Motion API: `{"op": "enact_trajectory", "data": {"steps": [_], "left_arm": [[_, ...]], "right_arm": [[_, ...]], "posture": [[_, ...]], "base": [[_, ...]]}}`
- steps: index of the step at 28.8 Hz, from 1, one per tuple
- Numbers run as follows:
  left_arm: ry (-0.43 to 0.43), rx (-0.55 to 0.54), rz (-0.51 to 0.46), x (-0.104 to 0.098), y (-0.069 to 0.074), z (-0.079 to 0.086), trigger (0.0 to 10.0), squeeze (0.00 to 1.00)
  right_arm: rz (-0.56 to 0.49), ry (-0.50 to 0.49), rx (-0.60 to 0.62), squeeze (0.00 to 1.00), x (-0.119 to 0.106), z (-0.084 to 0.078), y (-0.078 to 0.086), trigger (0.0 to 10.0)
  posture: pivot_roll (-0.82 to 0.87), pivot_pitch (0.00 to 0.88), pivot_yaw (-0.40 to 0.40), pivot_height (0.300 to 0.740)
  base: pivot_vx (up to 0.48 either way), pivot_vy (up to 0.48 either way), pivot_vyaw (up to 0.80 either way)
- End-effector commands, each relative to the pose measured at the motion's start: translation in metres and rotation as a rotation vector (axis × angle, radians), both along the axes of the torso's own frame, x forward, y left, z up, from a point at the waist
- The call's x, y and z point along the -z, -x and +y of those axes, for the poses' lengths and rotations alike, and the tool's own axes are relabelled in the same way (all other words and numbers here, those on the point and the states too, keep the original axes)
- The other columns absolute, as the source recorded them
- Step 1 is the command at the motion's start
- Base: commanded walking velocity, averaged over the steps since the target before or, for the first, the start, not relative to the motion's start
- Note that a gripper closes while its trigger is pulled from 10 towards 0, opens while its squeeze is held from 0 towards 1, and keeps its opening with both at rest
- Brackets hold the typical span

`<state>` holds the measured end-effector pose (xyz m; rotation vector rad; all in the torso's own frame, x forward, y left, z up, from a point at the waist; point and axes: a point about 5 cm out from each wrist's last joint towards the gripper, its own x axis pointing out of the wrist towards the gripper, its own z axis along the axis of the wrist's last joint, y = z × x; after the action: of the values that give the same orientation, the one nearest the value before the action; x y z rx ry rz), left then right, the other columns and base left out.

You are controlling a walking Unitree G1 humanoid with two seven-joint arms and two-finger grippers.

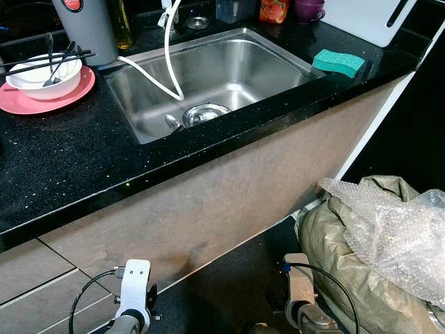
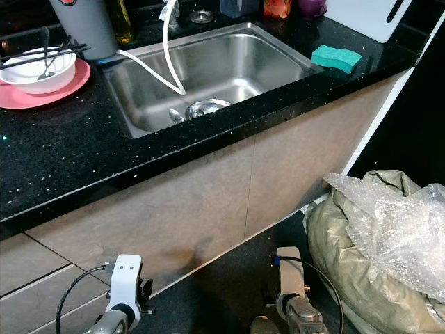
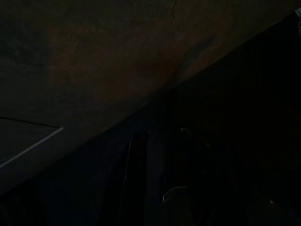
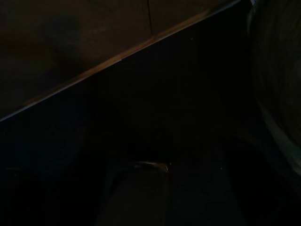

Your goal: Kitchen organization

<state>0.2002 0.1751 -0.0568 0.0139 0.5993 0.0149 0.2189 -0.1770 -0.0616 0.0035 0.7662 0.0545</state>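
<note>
Both arms idle, well below the bowl [image 1: 43, 78] on its counter [image 1: 62, 160].

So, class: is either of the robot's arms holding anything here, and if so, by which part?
It cannot be told. Both arms hang low before the cabinet, and the wrist views are too dark to make out either tool.
</note>
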Motion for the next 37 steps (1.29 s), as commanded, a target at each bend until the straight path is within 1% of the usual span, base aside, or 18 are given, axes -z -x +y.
{"op": "enact_trajectory", "data": {"steps": [1, 2, 3, 9, 23, 37], "left_arm": [[-0.002, -0.003, 0.023, 0.0043, 0.0089, 0.0027, 10.0, 0.00], [-0.002, -0.003, 0.023, 0.0043, 0.0089, 0.0027, 10.0, 0.00], [-0.004, 0.001, 0.027, 0.0056, 0.0126, 0.0026, 10.0, 0.00], [-0.004, 0.000, 0.030, 0.0068, 0.0161, 0.0031, 10.0, 0.00], [-0.001, 0.001, 0.021, 0.0041, 0.0096, 0.0017, 10.0, 0.00], [0.000, 0.003, 0.018, 0.0038, 0.0086, 0.0012, 10.0, 0.00]], "right_arm": [[0.027, -0.009, 0.000, 0.00, 0.0050, 0.0023, 0.0076, 10.0], [0.027, -0.009, 0.000, 0.00, 0.0050, 0.0023, 0.0076, 10.0], [0.033, -0.009, -0.001, 0.00, 0.0067, 0.0019, 0.0109, 10.0], [0.037, -0.012, 0.002, 0.00, 0.0084, 0.0017, 0.0146, 10.0], [0.027, -0.009, -0.009, 0.00, 0.0055, 0.0020, 0.0092, 10.0], [0.024, -0.010, -0.014, 0.00, 0.0050, 0.0037, 0.0080, 10.0]], "posture": [[0.01, 0.169, 0.001, 0.740], [0.01, 0.169, 0.001, 0.740], [0.01, 0.177, 0.003, 0.740], [0.01, 0.175, 0.004, 0.740], [0.00, 0.161, 0.006, 0.740], [0.00, 0.147, 0.005, 0.740]], "base": [[0.000, 0.000, 0.00], [0.000, 0.000, 0.00], [0.000, 0.000, 0.00], [0.000, 0.000, 0.00], [0.000, 0.000, 0.00], [0.000, 0.000, 0.00]]}}
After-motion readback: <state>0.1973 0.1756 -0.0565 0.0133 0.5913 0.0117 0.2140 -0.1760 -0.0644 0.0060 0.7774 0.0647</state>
